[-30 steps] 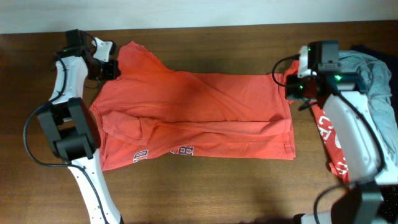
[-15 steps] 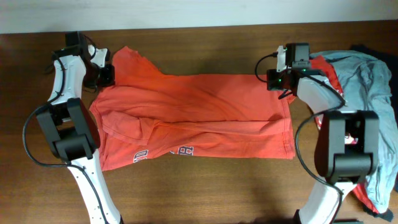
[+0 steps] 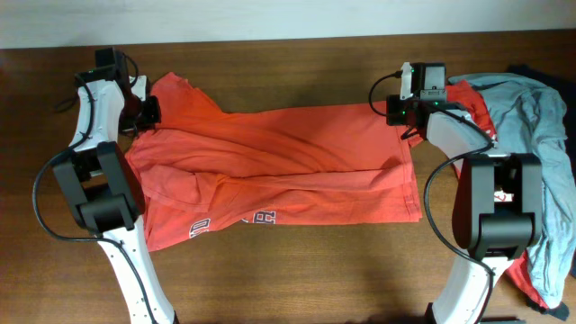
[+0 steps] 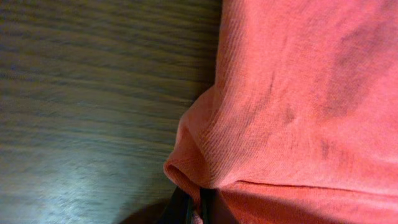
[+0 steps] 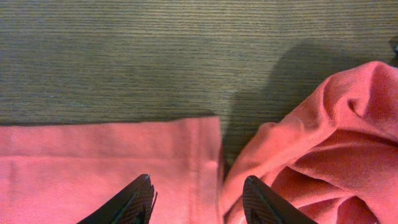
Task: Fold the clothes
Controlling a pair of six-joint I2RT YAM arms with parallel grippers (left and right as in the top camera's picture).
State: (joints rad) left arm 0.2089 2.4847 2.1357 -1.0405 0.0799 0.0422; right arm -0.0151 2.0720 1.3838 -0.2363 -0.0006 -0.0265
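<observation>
**Item:** orange T-shirt (image 3: pixel 288 166), one, spread on the worktop (image 3: pixel 297 279) between the two arms.

**Orientation:** we recorded its long axis running left to right. The shoulder end lay toward the left arm and the hem toward the right, with printed lettering along the near edge.

**Left hand** (image 3: pixel 148 112): pinching a gathered fold at the shirt's far left corner.

**Right hand** (image 3: pixel 402 110): fingers spread over the far hem corner, holding nothing.

**Adjacent:** a grey-blue garment (image 3: pixel 531 99) and a second red garment (image 5: pixel 323 143) were heaped at the right, the red one just beside the hem corner.

**Handling note:** we judged the step in hand to be securing both far corners. The right hand needed to close on the hem corner alone, clear of the neighbouring red cloth. Both hands should then lift level, with the far edge taut, so the fold lands square.
</observation>
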